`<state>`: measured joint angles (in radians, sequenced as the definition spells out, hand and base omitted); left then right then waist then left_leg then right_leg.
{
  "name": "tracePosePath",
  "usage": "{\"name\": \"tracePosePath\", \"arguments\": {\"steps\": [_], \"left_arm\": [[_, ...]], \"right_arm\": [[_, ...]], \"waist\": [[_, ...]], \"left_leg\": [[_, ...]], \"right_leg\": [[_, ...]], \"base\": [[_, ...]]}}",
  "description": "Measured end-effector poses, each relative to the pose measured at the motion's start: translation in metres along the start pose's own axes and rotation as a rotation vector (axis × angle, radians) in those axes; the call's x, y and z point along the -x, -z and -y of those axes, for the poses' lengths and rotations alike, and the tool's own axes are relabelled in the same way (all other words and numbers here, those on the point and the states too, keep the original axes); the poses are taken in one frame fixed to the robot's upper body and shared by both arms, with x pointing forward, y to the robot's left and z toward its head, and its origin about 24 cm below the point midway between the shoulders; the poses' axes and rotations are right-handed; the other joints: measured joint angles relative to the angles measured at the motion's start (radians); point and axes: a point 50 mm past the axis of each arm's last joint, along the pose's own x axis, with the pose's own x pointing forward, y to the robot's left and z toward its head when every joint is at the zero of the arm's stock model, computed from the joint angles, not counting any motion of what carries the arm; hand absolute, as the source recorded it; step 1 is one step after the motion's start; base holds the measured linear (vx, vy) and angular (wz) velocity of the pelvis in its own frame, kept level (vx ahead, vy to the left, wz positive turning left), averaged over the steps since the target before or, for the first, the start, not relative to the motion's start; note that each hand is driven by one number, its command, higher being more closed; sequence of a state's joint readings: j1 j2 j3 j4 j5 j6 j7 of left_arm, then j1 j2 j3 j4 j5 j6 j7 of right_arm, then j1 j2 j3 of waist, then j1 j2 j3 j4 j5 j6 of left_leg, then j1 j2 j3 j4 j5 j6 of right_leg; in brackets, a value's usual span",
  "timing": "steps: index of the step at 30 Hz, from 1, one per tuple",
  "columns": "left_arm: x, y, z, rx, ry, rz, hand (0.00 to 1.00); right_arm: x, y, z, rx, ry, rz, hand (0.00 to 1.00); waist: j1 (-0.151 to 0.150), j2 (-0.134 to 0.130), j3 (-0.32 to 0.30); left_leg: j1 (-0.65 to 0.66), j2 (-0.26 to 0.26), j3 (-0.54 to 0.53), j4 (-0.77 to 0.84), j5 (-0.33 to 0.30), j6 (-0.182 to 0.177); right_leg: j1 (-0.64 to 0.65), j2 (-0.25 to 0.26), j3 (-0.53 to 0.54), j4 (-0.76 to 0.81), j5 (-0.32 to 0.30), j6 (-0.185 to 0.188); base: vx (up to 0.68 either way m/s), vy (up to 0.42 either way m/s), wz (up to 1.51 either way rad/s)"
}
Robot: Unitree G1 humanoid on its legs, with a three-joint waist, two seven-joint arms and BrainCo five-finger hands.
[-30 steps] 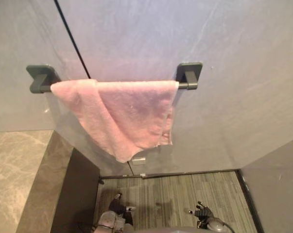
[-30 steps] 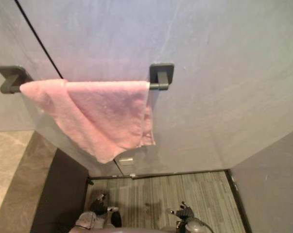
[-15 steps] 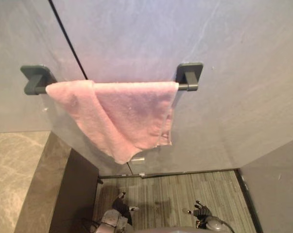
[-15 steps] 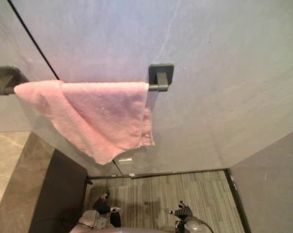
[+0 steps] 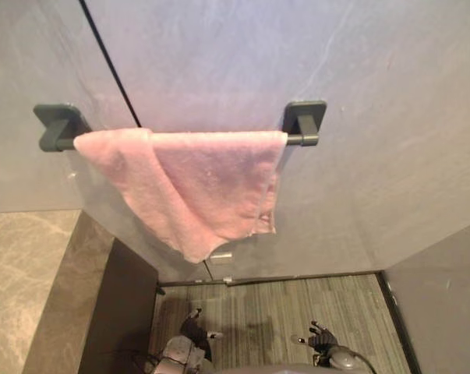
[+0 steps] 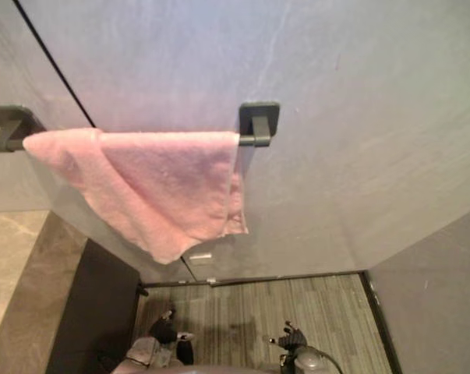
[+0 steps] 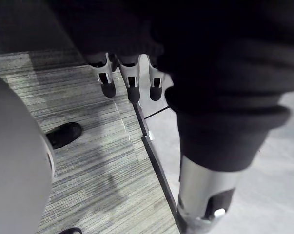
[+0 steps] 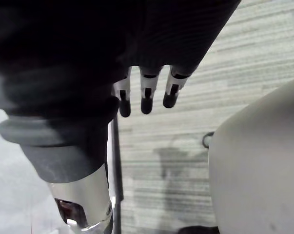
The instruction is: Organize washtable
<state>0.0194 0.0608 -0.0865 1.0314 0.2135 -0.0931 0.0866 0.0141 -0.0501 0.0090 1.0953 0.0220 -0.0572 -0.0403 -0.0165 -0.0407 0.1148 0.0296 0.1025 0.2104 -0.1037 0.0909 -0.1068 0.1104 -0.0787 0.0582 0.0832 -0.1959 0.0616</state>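
Left wrist view has the left hand (image 7: 132, 84) hanging with its fingers straight and loose, holding nothing, over a grey striped floor (image 7: 98, 161) where that floor meets the foot of a pale wall. Right wrist view gives the same for the right hand (image 8: 147, 93): fingers straight and relaxed, nothing in them, above the same striped floor. From the head camera both hands sit low at the near edge, well apart from each other and far below the pink towel (image 5: 203, 183). That towel is draped over a dark grey towel rail (image 5: 301, 139) fixed to the grey wall (image 5: 375, 93). It covers the bar from just beside the left bracket (image 5: 58, 125) right up to the right one, and it hangs unevenly, its lower edge running down to a point near the middle. The stone washtable top (image 5: 24, 273) lies at the lower left, below the towel's left end, with a dark side panel (image 5: 125, 304) dropping to the floor.
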Motion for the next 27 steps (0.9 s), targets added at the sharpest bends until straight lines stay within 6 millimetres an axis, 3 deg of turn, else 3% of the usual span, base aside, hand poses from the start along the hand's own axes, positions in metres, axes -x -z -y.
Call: {"name": "tracePosePath", "arguments": {"steps": [27], "left_arm": [[0.0004, -0.0007, 0.0050, -0.023, 0.039, 0.006, 0.00]], "right_arm": [[-0.0015, -0.0019, 0.0036, -0.012, 0.017, -0.006, 0.00]], "waist": [[-0.020, 0.005, 0.006]], "left_leg": [[0.005, -0.001, -0.007, 0.000, 0.000, 0.000]], "right_leg": [[0.008, -0.001, -0.006, 0.000, 0.000, 0.000]], "base": [[0.00, 0.000, 0.00]]}}
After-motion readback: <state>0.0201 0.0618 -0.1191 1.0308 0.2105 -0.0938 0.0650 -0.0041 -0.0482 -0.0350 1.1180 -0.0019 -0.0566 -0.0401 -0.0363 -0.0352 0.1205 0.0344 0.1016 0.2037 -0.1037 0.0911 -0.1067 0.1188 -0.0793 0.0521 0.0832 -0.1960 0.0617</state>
